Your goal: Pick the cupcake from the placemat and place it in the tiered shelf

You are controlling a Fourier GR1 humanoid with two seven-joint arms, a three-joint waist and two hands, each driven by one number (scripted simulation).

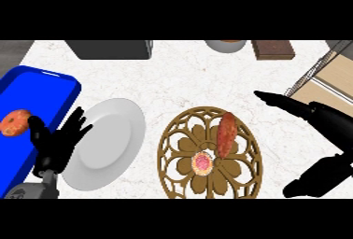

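The cupcake [202, 162], small with a pink top, sits near the middle of the round brown openwork placemat [178, 140]. A reddish sausage-like item [226, 132] lies on the placemat beside it, up and to the right. The tiered shelf [329, 77], wire frame with pale wooden boards, shows at the right edge. My right hand [318, 121] hangs open to the right of the placemat, fingers straight and pointing up-left, thumb low at the bottom right, holding nothing. My left hand [58, 144] rests open at the left, fingers up, over the white plate's edge.
A white plate [110, 140] lies left of the placemat. A blue tray [31, 102] at the far left carries a donut [14, 123]. At the back stand a grey box [110, 49], a white bowl [226, 45] and a brown block [273, 49].
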